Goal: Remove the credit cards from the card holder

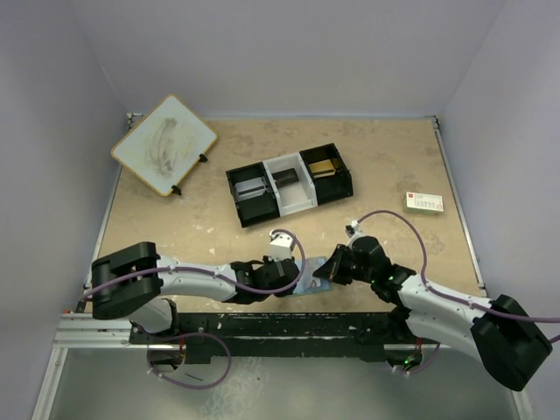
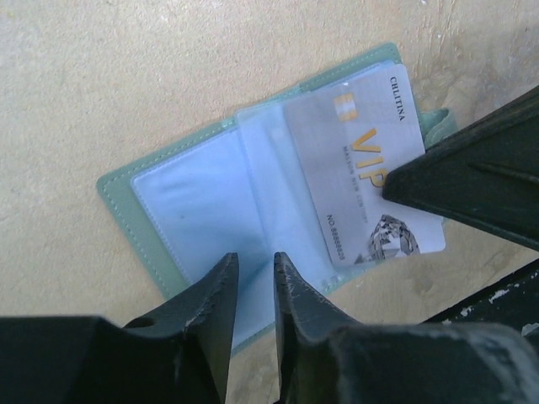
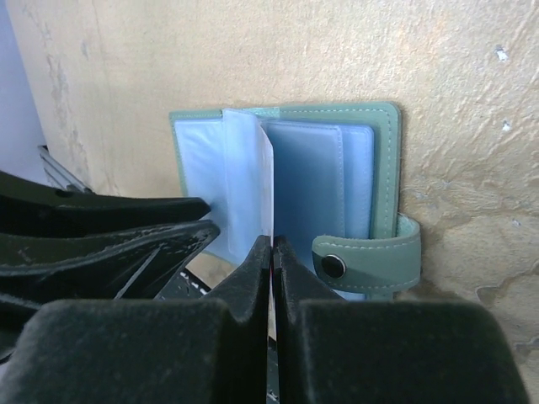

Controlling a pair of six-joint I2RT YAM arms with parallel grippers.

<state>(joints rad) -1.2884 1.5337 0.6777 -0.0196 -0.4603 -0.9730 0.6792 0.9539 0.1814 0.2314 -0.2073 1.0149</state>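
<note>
The grey-green card holder lies open on the table near the front edge, between my two grippers. In the left wrist view its pale-blue pockets face up. A pale bluish-grey card marked VIP sticks partly out of the right pocket. My right gripper is shut on that card's edge, beside the clasp tab; it also shows in the top view. My left gripper is slightly open and empty, its tips over the holder's near edge; it also shows in the top view. An orange-gold card lies in the tray.
A black-and-white three-compartment tray stands mid-table. A small whiteboard lies at the back left. A white box with red and green print lies at the right. The black base rail runs just in front of the holder.
</note>
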